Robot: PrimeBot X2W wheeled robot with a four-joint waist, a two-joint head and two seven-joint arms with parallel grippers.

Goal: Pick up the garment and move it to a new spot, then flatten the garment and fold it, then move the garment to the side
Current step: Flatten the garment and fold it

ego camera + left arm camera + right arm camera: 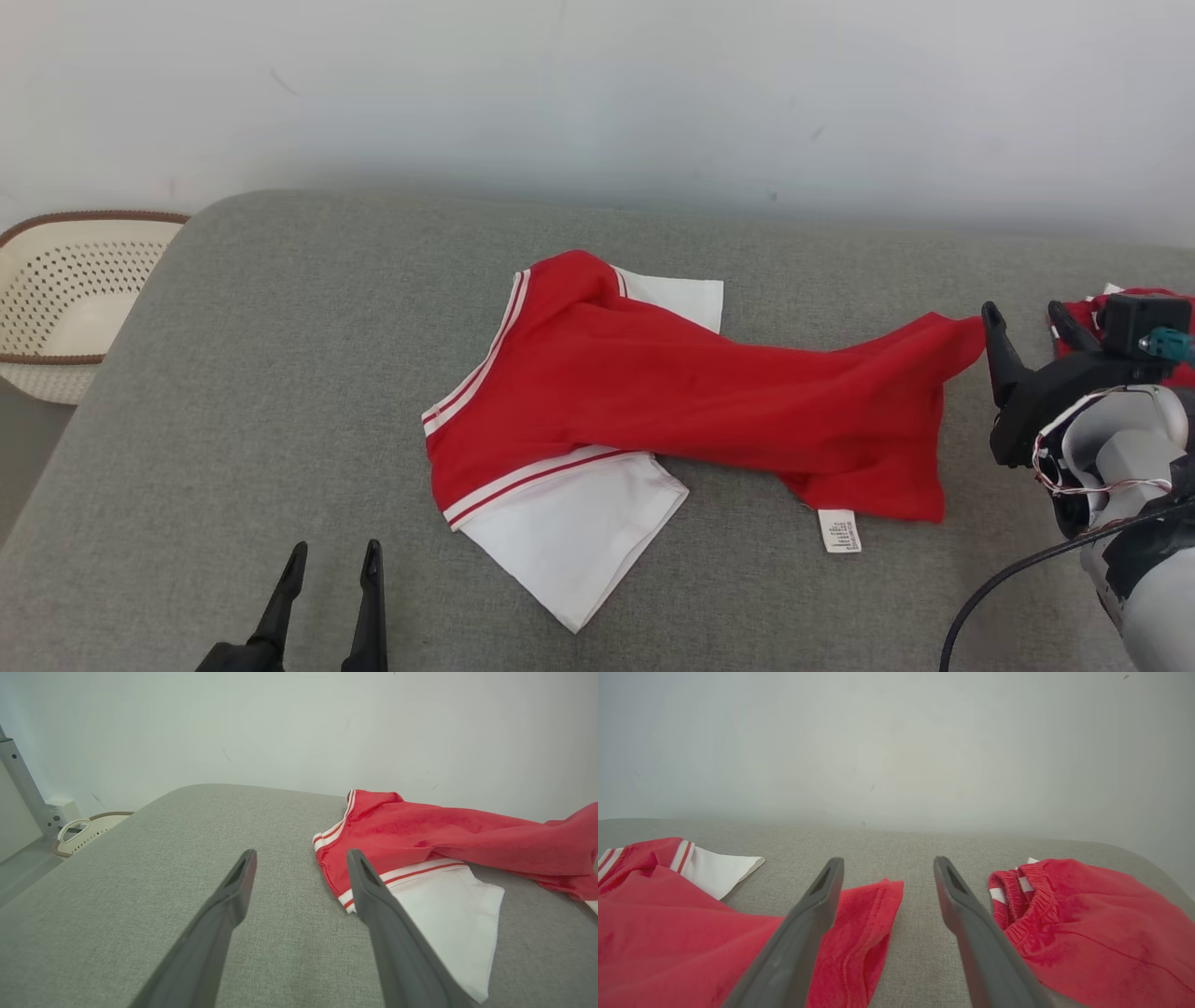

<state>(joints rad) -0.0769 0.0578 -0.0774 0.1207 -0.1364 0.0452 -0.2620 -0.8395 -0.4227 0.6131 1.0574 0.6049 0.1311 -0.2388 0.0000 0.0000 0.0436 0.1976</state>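
I saw the right claw (1024, 317) spread, empty; garment (672, 392) hem corner just left of it, long axis running leftward. Left claw (336, 553), also spread, sat farther off.

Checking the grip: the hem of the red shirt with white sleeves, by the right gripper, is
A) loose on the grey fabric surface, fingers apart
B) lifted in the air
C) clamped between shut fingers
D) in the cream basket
A: the right gripper stands open, and the red shirt with white sleeves lies on the grey fabric surface.
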